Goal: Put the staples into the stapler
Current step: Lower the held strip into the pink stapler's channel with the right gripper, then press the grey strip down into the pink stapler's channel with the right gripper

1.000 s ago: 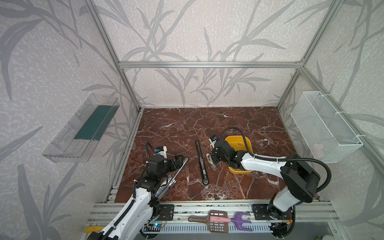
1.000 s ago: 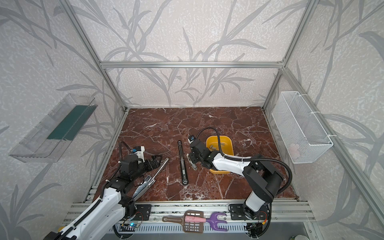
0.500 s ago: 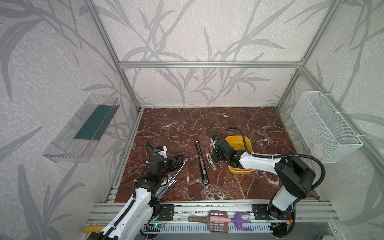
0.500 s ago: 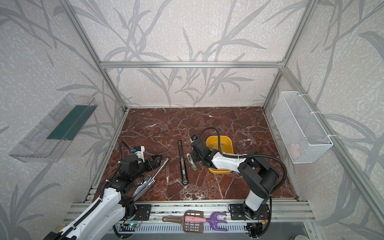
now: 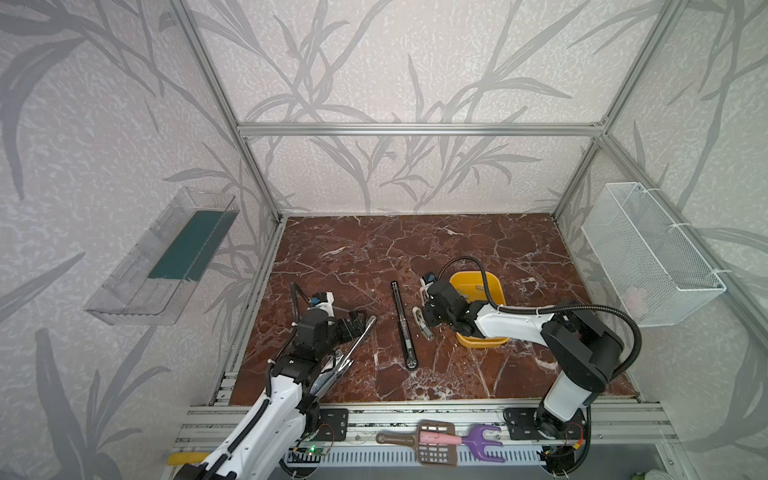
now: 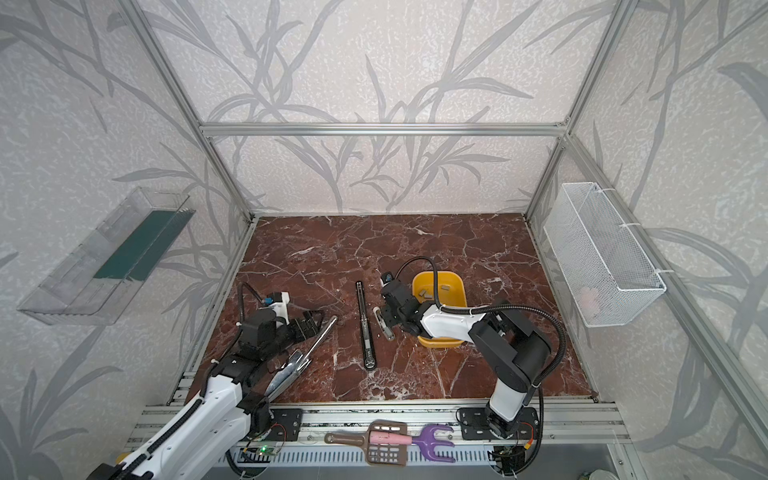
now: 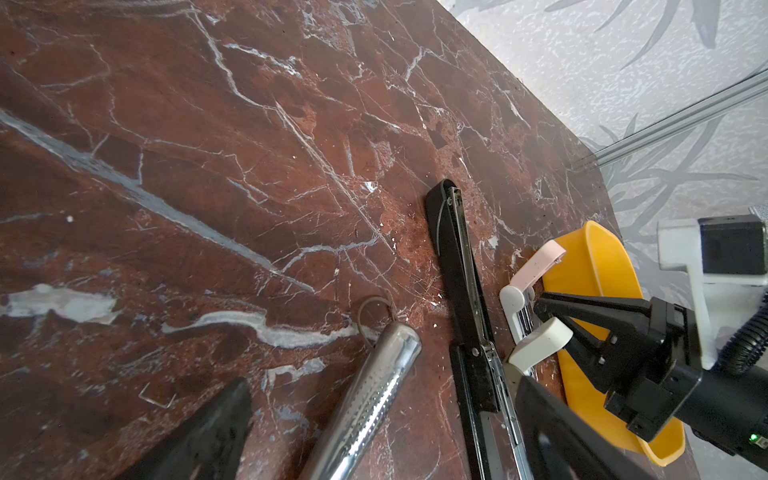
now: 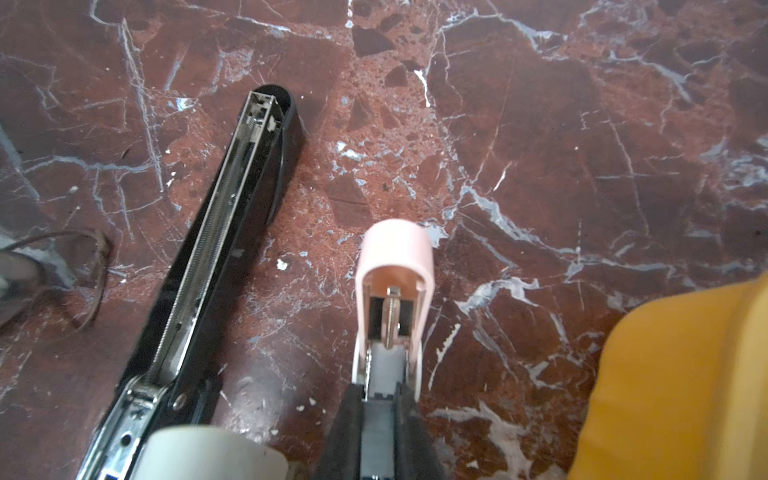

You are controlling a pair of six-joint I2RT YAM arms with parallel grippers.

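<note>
Lying in yellow tray, grey staples

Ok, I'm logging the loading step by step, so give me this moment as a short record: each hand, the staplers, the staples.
left hand: open, straddling the chrome utensil's handle
right hand: shut on a grey staple strip, at the pink stapler's open channel
pink stapler: lid swung open, lying between black stapler and bowl
black stapler: opened flat, mid-table, untouched
bowl: yellow, a few loose staples inside
</note>
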